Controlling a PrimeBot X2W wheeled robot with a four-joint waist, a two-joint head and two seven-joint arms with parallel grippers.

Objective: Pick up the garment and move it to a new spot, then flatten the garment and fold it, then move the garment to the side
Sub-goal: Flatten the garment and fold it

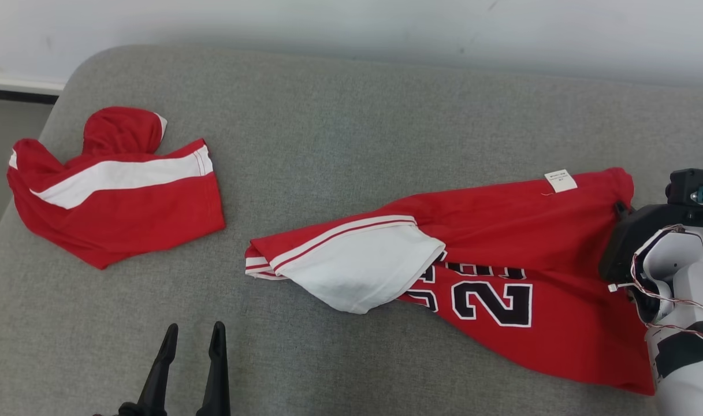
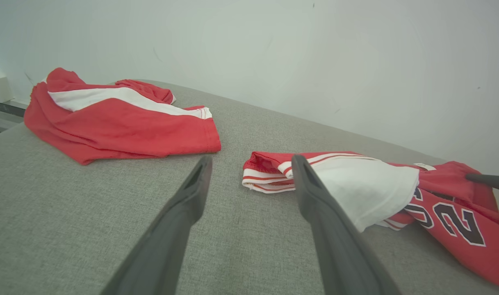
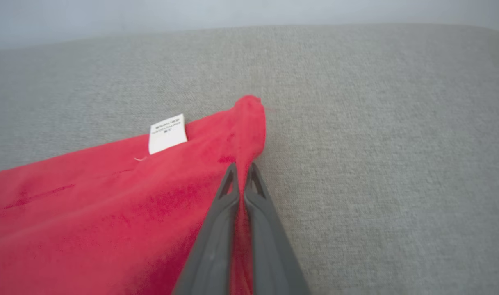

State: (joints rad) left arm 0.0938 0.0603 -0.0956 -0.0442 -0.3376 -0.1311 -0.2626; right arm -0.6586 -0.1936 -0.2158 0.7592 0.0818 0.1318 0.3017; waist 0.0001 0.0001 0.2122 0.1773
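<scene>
Jersey [image 1: 501, 231], red with a dark number, lies on the right half of the grey cushion [image 1: 351, 115]. Its long axis runs left to right, striped end toward the middle. A second red-and-white garment [image 1: 120, 202] sits well apart at far left. Right claw [image 3: 242, 170] is pinched closed on the far right corner of the jersey. Left claw [image 1: 192, 335] hangs spread and empty. Bare cushion stretches behind, up to the wall [image 1: 386, 29].

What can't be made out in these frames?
- Print on the care label: too small in head view, blurred in right wrist view.
- Lettering on the jersey above the number: head view, covered by the white folded panel.
- The jersey's near-right corner: head view, behind the right forearm.
</scene>
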